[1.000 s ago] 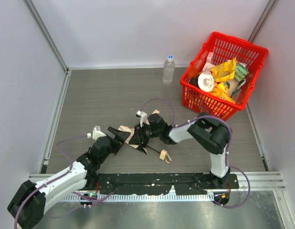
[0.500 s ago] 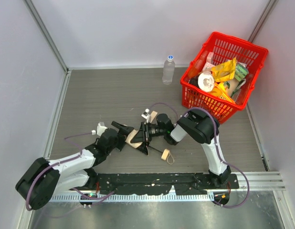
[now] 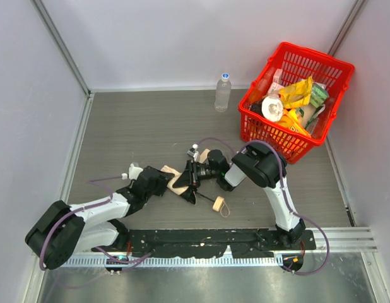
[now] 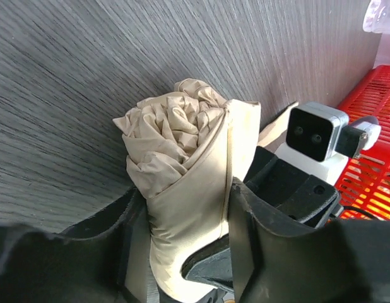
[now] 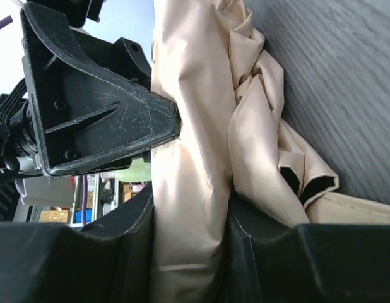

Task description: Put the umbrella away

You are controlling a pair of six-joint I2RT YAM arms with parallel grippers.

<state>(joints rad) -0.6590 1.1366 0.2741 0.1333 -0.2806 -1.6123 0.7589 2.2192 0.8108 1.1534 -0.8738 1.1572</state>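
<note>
Pinching the umbrella [image 3: 178,184] from opposite ends, left gripper [image 3: 165,184] and right gripper [image 3: 190,178] both hold fabric; handle [image 3: 218,204] nearer right

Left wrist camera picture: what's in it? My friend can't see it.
A scrunched-up cream umbrella is squeezed in the black left gripper, with a grey table behind. A red basket peeks in at the right edge.
</note>
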